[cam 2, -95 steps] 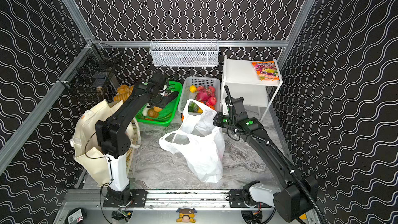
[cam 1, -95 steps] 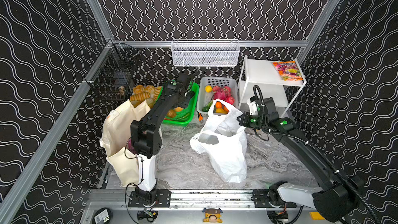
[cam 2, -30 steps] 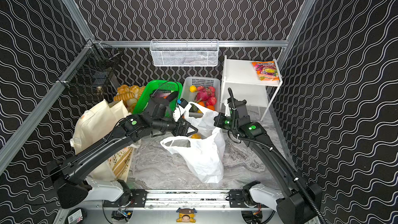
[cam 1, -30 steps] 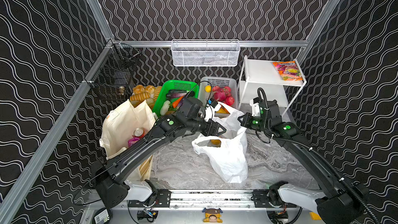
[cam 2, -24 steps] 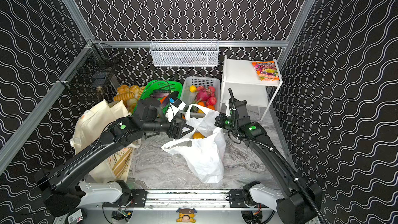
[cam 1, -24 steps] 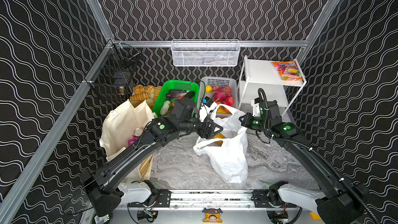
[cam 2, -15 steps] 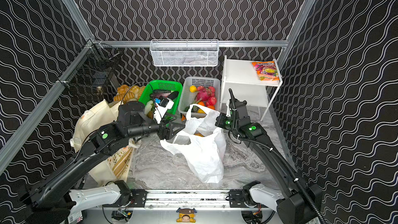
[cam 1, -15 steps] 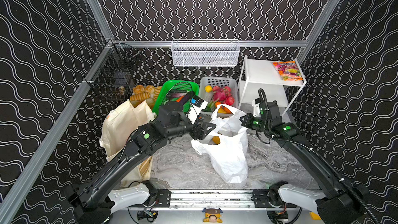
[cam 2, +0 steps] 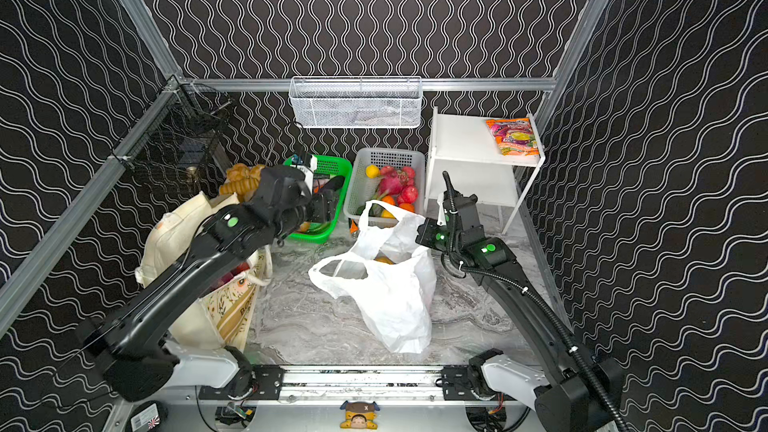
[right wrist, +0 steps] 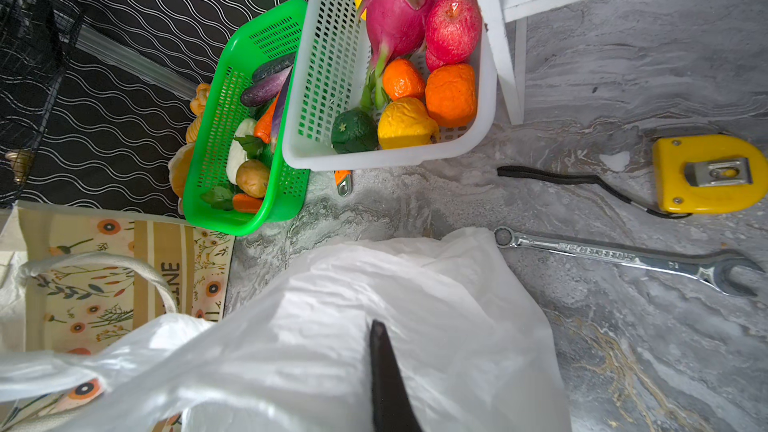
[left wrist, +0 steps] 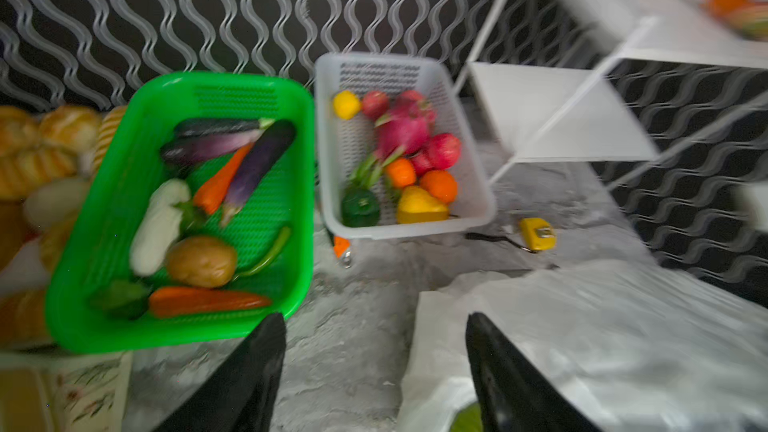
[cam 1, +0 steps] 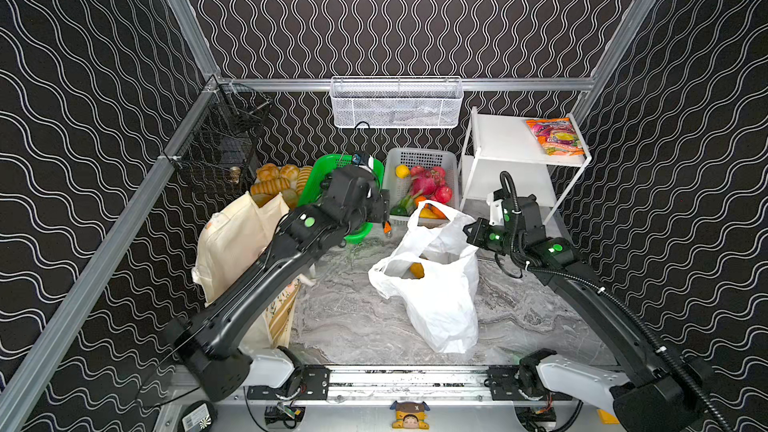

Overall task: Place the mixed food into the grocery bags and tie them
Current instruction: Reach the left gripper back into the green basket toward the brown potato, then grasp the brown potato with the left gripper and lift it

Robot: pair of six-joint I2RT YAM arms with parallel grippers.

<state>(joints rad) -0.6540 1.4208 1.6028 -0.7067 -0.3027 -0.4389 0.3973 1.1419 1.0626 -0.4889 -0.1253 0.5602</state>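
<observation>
In both top views the left jaws have pulled back from the white plastic bag (cam 1: 436,297) toward the green basket (cam 1: 311,184), leaving a potato inside. The left wrist view shows them apart and empty; we judge the other potato (left wrist: 201,261) a likely next pick. In the right wrist view the right jaws stay clamped on the bag's rim.
</observation>
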